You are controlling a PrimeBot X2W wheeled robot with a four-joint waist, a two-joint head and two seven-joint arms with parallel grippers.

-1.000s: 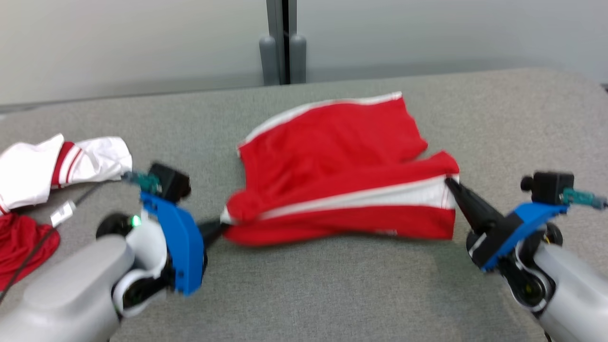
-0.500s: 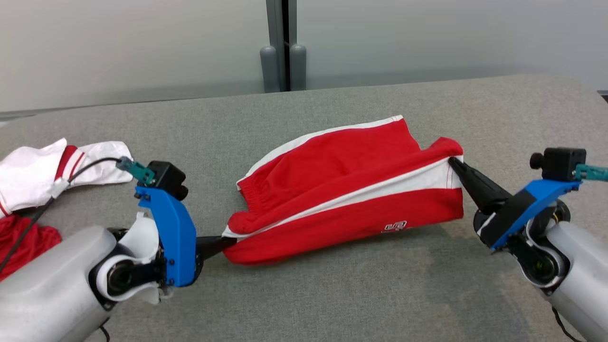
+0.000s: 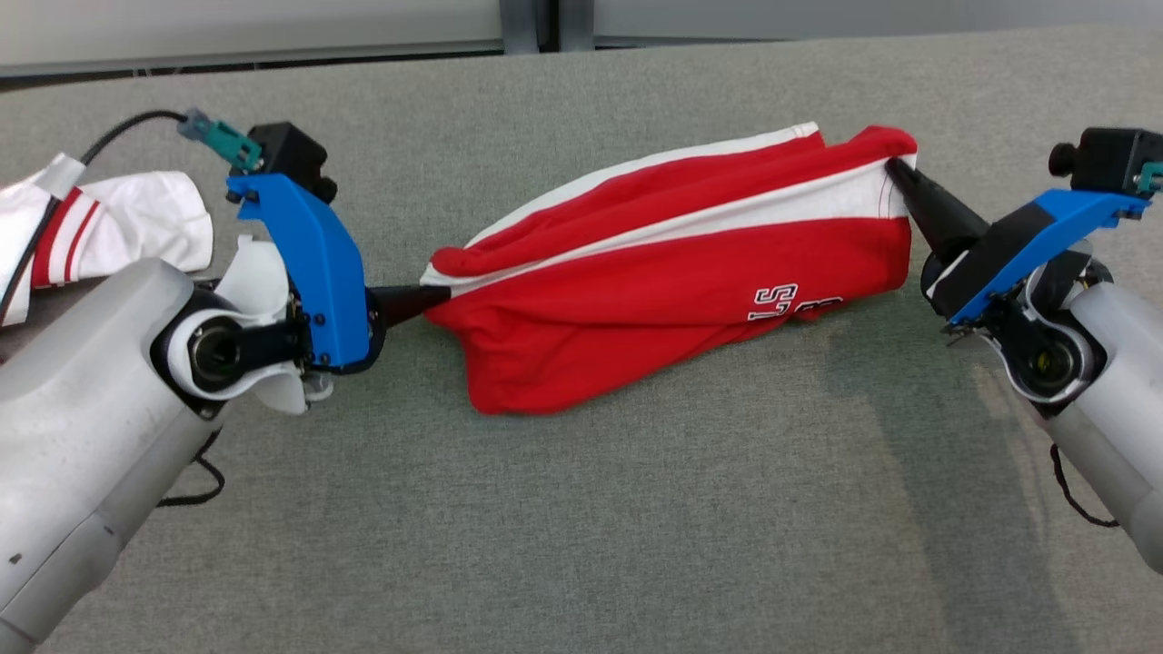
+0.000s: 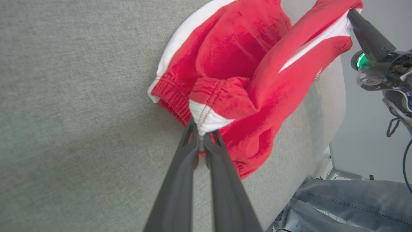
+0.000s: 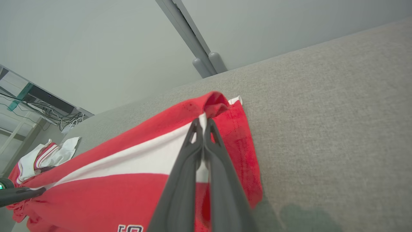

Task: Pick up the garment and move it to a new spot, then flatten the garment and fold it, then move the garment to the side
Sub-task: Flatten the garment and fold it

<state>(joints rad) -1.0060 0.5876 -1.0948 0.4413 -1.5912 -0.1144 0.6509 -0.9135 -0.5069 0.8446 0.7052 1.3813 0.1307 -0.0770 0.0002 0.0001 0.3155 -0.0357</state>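
Red garment (image 3: 672,300) stretches long-ways from our left gripper (image 3: 443,292), pinched shut on its waistband (image 4: 209,96), to our right gripper (image 3: 892,165), pinched shut on its leg hem (image 5: 239,129), sagging onto the grey table (image 3: 581,527) between them, and the left wrist view shows the crinkly waistband best.

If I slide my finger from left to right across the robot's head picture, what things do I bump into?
white and red cloth → left gripper → red shorts → right gripper
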